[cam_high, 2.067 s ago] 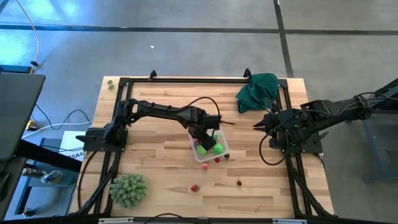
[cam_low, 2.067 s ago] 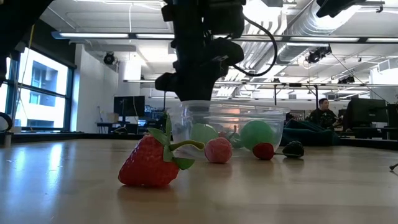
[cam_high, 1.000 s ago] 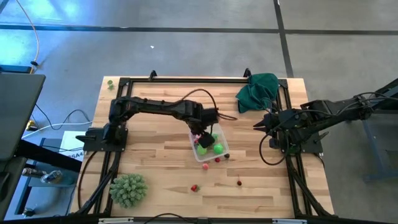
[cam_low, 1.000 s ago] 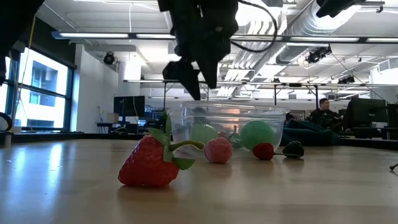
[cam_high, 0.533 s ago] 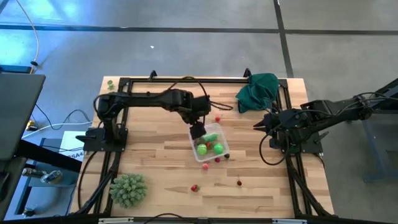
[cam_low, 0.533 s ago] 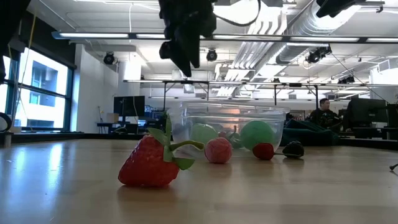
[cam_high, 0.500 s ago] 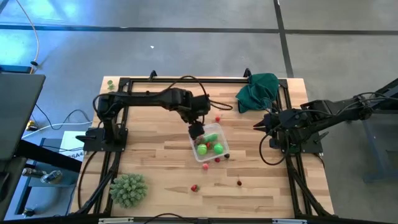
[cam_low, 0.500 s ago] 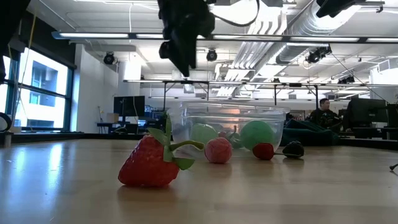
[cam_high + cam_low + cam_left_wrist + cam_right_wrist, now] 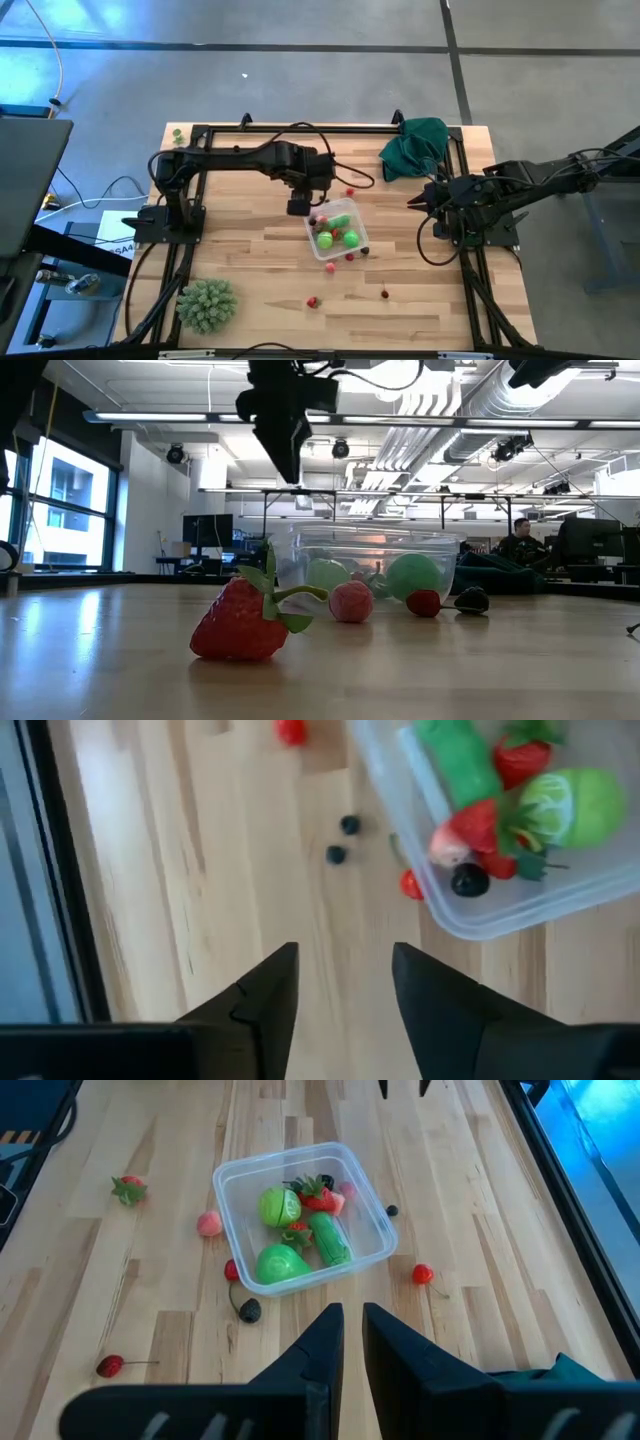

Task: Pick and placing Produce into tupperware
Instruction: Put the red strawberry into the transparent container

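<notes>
While empty, left end effector (image 9: 298,207) hovers just beside tupperware (image 9: 337,232).

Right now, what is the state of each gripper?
Left gripper: open, holding nothing.
Right gripper: nearly shut, a narrow gap, holding nothing.

Around the clear tupperware (image 9: 337,232), mid-table, loose produce crowds one long side: a pink berry (image 9: 209,1223), a red one (image 9: 231,1270) and a dark piece (image 9: 249,1311) lie just beside its wall. A cherry (image 9: 423,1274) and a blueberry (image 9: 392,1210) flank the opposite side. The left gripper (image 9: 297,207) hangs above bare wood beside the box (nothing between its parted fingers). The spiky ball (image 9: 207,305) and the green cloth (image 9: 414,146) sit well apart, at opposite corners.
</notes>
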You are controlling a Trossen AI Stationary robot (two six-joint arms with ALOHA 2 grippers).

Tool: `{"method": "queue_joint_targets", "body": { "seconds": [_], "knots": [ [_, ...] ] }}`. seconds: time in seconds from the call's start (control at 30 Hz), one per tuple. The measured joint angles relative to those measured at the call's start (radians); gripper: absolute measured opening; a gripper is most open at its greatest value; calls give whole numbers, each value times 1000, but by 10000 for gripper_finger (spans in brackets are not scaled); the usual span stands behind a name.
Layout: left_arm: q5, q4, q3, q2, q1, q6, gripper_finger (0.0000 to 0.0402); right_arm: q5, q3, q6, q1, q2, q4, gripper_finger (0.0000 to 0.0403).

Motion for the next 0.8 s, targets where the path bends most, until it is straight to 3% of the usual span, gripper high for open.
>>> {"method": "queue_joint_targets", "body": {
  "seconds": [0.3, 0.53, 0.8],
  "knots": [
    [47, 1, 0, 0, -7, 175, 143, 0, 0, 0, 0, 0, 0, 32],
    [48, 5, 0, -8, -7, 201, 142, 0, 0, 0, 0, 0, 0, 32],
    [52, 17, 0, -108, -7, 198, 142, 0, 0, 0, 0, 0, 0, 32]
  ]
}}
